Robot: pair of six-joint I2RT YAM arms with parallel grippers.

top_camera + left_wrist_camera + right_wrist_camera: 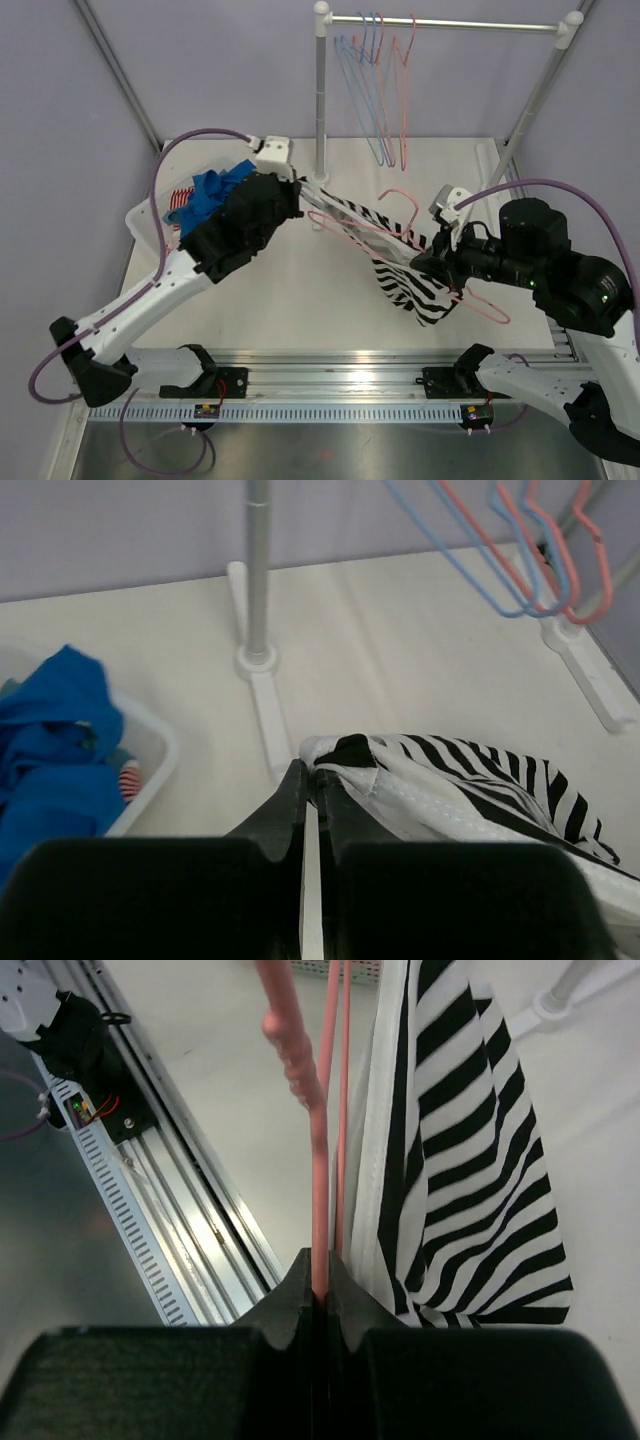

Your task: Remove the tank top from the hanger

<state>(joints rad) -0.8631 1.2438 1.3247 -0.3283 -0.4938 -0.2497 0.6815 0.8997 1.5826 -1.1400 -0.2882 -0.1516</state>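
At the near edge of the table point(300, 300) there is one metal rail point(340, 382) that carries the bases of the two arms. A little farther, on the right side, the right gripper point(322, 1272) has its jaws pressed together on the wire of the one pink hanger point(487, 306), which it holds above the table. The one tank top point(425, 292), white with black zebra stripes, is on this hanger: its body hangs in a bunch below the hanger, toward the near edge, and one part is pulled out in a long band. This band gives the long axis of the garment, from near right at the hanger to far left, where the left gripper point(310, 778) has its jaws closed tight on the white hem. Behind the left arm stands one white basket point(140, 218) with one blue cloth point(215, 190) and one red and white striped piece. Farthest is one clothes rack point(450, 24), on which hang at least two blue and two pink hangers point(385, 120); they overlap, so I cannot count them exactly.
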